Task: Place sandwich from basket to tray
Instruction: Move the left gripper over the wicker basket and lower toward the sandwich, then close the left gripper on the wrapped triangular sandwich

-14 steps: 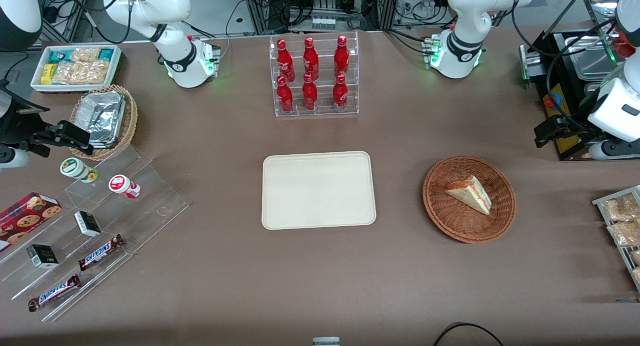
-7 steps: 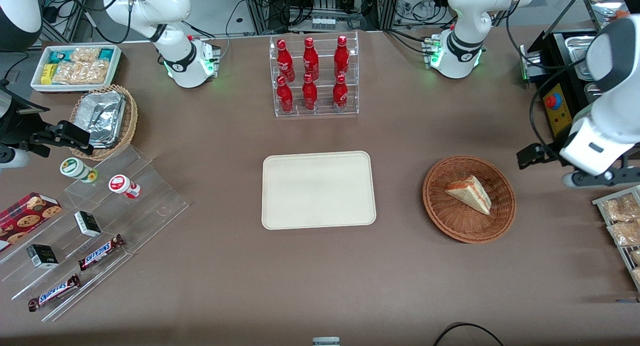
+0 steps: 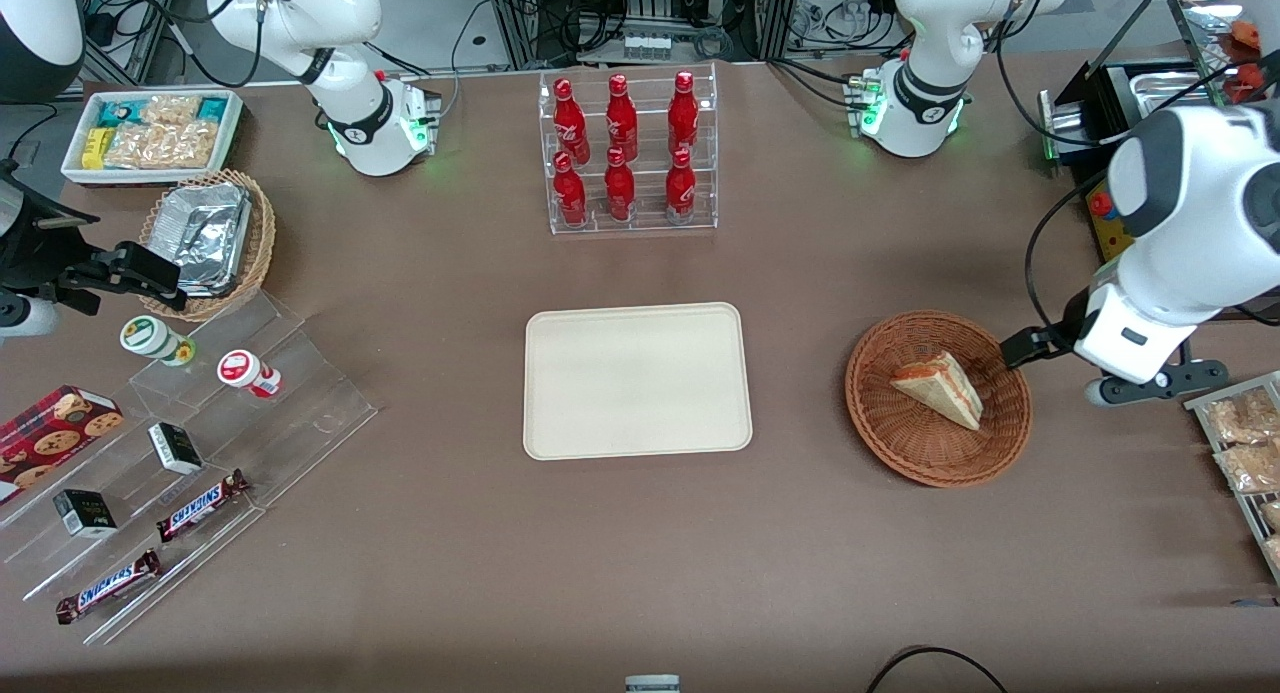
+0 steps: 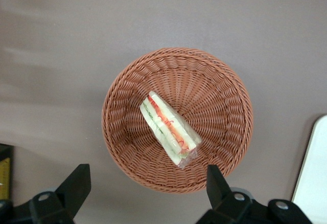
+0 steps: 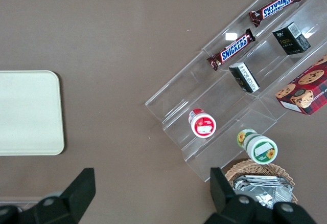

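Note:
The sandwich (image 3: 940,388), a wrapped white-bread wedge with orange-red and green filling, lies in the round reddish-brown wicker basket (image 3: 880,423). The cream-white tray (image 3: 637,380) lies empty at the table's middle, beside the basket toward the parked arm's end. My left gripper (image 3: 1135,368) hovers high beside the basket's rim, toward the working arm's end. In the left wrist view the gripper (image 4: 145,183) is open and empty, its black fingers (image 4: 76,183) spread wide over the basket's rim (image 4: 168,183), apart from the sandwich (image 4: 168,128). The tray's corner (image 4: 314,178) also shows there.
A clear rack of red bottles (image 3: 625,153) stands farther from the camera than the tray. Bagged snacks on a rack (image 3: 1245,443) lie close to the gripper. A black machine (image 3: 1120,153) stands at the working arm's end. Snack displays (image 3: 180,453) lie toward the parked arm's end.
My left arm has swung from the table's end toward the basket and nearer the camera. The gripper now hangs beside the basket's rim. The sandwich has not moved.

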